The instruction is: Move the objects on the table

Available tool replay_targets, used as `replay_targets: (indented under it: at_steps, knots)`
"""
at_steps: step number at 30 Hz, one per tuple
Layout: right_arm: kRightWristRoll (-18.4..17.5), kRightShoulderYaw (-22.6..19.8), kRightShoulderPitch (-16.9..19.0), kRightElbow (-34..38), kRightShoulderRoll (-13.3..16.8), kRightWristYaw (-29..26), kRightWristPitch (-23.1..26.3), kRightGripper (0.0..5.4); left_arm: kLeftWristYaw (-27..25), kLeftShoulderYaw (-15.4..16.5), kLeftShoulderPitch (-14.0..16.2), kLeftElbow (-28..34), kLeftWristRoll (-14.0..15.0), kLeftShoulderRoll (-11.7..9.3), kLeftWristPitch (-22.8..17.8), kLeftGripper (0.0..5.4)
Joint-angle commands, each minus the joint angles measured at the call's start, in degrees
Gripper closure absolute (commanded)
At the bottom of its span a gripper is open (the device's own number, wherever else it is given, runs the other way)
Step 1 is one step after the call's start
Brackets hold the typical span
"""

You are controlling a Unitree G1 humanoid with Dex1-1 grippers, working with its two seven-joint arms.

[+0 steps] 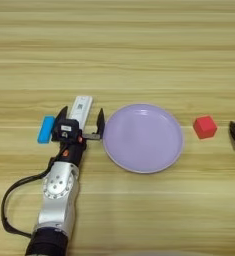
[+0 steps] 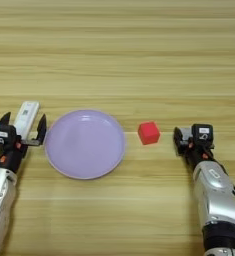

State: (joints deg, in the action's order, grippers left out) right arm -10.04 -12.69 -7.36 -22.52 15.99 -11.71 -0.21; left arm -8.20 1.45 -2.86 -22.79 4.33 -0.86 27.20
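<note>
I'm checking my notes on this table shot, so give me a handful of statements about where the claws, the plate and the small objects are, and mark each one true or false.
1. The left claw is open around the near end of the white stick. True.
2. The red cube lies on the purple plate. False: it sits on the table, to the right of the plate and apart from it.
3. A blue block lies just left of the left claw. True.
4. The right claw holds the red cube. False: it is to the cube's right, not touching it.
5. The plate has nothing on it. True.
</note>
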Motion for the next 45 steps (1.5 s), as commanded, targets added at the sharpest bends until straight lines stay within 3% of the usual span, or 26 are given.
replay_targets:
  at_steps: [1, 7, 15, 26, 36, 45]
  knots:
    - [0.5, 0.6, 1.2, -0.4, -0.4, 0.1, 1.9, 2.93, 0.0, 0.0, 0.1, 0.0, -0.3, -0.2, -0.7, 0.0]
    - [0.5, 0.2, 1.7, 1.7, -0.3, 0.7, 1.8, 2.93, 0.1, 0.0, 0.2, 0.2, -0.4, -0.2, -0.8, 0.0]
    - [1.6, 0.6, 4.5, 12.2, -0.4, 2.3, 2.8, 2.93, 0.1, -0.1, 0.2, 0.1, -0.5, -0.2, -0.8, 0.0]
    - [2.3, 3.5, 7.6, 25.0, -3.0, 1.9, -2.0, 2.93, 0.1, -0.2, 0.2, 0.0, -0.6, -0.1, -0.7, 0.0]
    - [6.9, 16.8, 8.6, 28.5, -8.2, -0.4, -1.7, 2.93, 0.2, -0.2, -0.4, -0.6, -0.8, -0.2, -0.6, 0.0]
    - [8.6, 23.5, 6.3, 25.0, -11.2, -2.3, -1.1, 2.93, 0.2, -0.1, -0.5, -1.0, -1.0, -0.2, -0.4, 0.0]
